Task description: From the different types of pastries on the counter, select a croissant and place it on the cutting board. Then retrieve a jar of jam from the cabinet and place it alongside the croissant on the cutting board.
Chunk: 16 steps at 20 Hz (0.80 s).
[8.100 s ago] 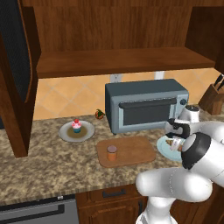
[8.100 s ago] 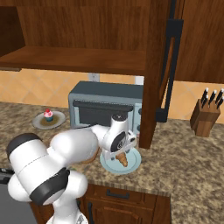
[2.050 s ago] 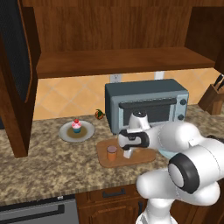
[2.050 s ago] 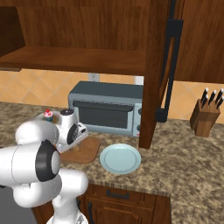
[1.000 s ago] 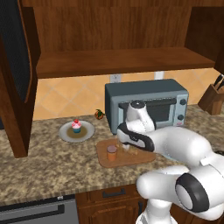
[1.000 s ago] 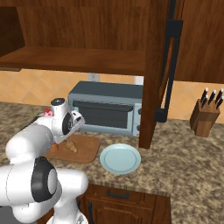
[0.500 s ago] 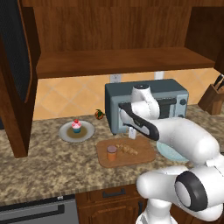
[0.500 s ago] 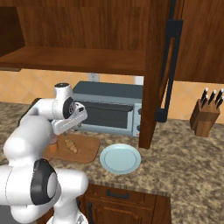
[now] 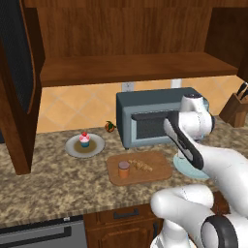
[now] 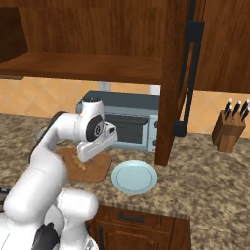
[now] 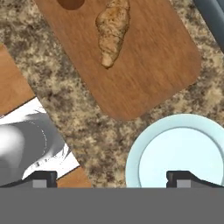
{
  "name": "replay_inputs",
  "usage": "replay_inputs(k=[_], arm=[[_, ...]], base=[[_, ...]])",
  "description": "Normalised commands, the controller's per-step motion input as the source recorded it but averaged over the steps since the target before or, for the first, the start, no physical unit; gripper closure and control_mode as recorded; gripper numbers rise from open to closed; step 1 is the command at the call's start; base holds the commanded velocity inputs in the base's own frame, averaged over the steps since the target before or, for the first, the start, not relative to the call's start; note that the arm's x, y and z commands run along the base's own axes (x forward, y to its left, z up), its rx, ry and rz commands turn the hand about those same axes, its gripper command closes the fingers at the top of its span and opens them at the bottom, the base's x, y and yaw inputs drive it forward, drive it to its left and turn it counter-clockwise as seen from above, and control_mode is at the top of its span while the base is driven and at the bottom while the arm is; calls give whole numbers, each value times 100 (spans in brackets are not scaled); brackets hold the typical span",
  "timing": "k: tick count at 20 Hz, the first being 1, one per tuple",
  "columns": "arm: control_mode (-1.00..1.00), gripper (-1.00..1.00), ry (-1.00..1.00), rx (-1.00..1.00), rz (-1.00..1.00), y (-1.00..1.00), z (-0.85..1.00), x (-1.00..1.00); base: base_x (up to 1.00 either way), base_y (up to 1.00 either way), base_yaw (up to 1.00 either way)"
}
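While the cabinet (image 9: 126,72) hangs open over the counter (image 9: 58,179), both goods already lie on the board (image 9: 157,167): croissant (image 9: 140,165) touching nothing, jar (image 9: 124,169) just beside it. By my judgement the task looks done. Fingers (image 11: 111,177) hover spread wide and empty above the counter beside the pale plate (image 11: 179,157).

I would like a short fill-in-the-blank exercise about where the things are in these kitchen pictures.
1. The croissant lies on the ____.
2. On the cutting board, beside it, stands the jar of ____.
3. The cupcake sits on a round ____.
4. The light blue plate on the counter holds ____.

Missing words: cutting board; jam; plate; nothing
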Motion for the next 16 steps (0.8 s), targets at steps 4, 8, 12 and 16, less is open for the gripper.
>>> replay_inputs(k=[4,8,12,16], arm=[[-100,-100,-9,0,10,-97,-2,-92],[-100,-100,-7,0,11,-93,-2,-83],[-100,-100,-2,0,10,-87,-8,-72],[-100,-100,0,-2,9,-72,-16,-68]], base=[[0,0,0],[0,0,0],[0,0,0],[0,0,0]])
